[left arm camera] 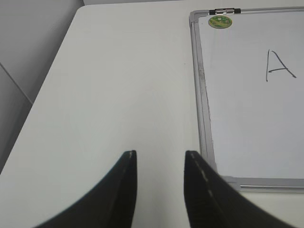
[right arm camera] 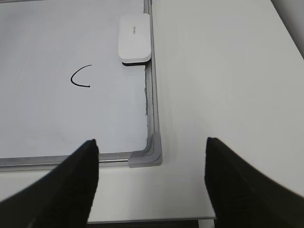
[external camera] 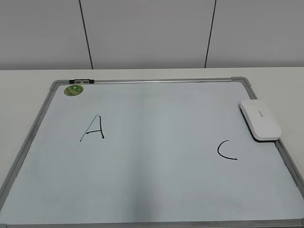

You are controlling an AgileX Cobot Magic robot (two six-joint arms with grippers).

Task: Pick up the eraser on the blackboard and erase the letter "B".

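Two grippers hang off the board's edges, neither one holding anything. The right gripper (right arm camera: 151, 141) has its jaws spread wide over the table (right arm camera: 223, 95) at the grey corner cap (right arm camera: 147, 154) of the blackboard (right arm camera: 47, 118). The left gripper (left arm camera: 160, 153) is parted more narrowly, just outside the board's opposite frame.

Ahead of the right gripper and to its left lies the letter "C" (right arm camera: 80, 78). Farther ahead sits the eraser (right arm camera: 135, 38), white face up and dark underside down, its long side on top of the metal frame (right arm camera: 151, 95). Ahead and to the right of the left gripper stands the letter "A" (left arm camera: 280, 66), and beyond it the round green magnet (left arm camera: 220, 21) at the far corner.

No letter "B" shows in any view; the board between "A" and "C" reads bare. The chief risk appears to be a wipe landing on the wrong letter, the "C" being nearest the eraser. The pickup carries its own hazard: with the block resting partly on the frame, a finger descending on that side would likely strike the rim or push the eraser away instead of closing on it.
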